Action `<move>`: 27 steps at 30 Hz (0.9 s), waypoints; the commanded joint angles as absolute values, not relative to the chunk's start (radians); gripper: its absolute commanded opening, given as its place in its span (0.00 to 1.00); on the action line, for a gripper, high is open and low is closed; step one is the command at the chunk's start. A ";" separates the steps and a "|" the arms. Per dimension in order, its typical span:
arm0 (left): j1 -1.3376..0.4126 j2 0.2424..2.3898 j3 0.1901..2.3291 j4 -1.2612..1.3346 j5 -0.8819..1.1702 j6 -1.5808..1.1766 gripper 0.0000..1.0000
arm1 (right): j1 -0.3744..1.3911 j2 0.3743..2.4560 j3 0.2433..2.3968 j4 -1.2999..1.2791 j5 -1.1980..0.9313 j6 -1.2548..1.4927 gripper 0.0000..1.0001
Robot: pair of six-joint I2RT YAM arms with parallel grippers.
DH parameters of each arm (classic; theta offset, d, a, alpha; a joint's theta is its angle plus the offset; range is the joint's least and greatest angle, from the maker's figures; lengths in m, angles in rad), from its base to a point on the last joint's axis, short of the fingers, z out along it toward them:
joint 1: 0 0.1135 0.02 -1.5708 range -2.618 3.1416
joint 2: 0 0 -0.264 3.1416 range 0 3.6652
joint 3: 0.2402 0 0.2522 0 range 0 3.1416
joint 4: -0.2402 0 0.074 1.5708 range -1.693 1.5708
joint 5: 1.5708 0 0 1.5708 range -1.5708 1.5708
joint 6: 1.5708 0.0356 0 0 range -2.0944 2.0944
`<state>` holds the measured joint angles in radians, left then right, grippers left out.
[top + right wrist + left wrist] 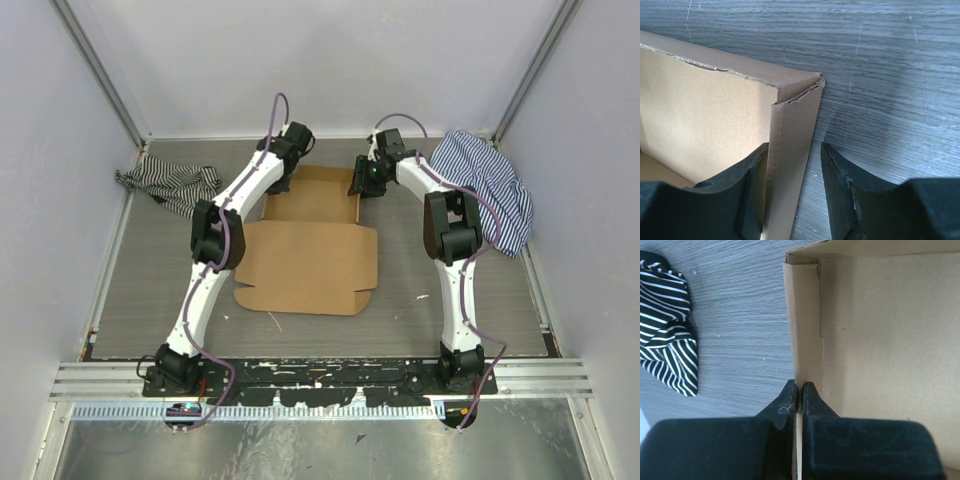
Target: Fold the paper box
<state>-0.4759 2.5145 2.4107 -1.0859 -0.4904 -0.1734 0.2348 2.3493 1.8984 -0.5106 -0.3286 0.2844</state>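
- Left arm stretches forward from the near edge and angles inward, wrist over the box's far-left side.
- Left tool is closed, pinching the box's upright left wall; only thin cardboard sits between the tips.
- Right arm reaches forward with the elbow raised, wrist bent inward to the box's far-right corner.
- Right tool is open and straddles the upright right wall near the corner. One jaw rests against the wall's inside; the other stands clear on the outside, above the tabletop.
- Box sits mid-tabletop between the arms. Far part is a tray with raised walls; a wide flap lies flat toward the near edge.
- Left cloth is bunched far-left, apart from the box.
- Right cloth is far-right, behind the right arm.
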 commanded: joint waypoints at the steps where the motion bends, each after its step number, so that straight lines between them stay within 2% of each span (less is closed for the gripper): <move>1: -0.494 2.532 2.425 -1.136 -0.627 -0.113 0.00 | 0.248 2.320 1.893 -0.541 -0.303 0.287 0.50; 4: -0.500 2.538 2.427 -1.135 -0.634 -0.111 0.00 | 0.248 2.322 1.896 -0.540 -0.305 0.287 0.51; 9: -0.504 2.545 2.421 -1.143 -0.583 -0.126 0.14 | 0.248 2.325 1.899 -0.540 -0.325 0.288 0.51; 12: -0.503 2.546 2.419 -1.150 -0.548 -0.137 0.19 | 0.252 2.327 1.899 -0.540 -0.329 0.288 0.51; 27: -0.503 2.527 2.307 -1.110 -0.475 -0.171 0.24 | 0.258 2.331 1.895 -0.540 -0.324 0.286 0.51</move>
<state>-0.5022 2.5149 2.3638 -1.0870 -0.5564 -0.1425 0.2443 2.3493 1.8984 -0.5087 -0.3271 0.2871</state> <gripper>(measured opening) 0.232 0.513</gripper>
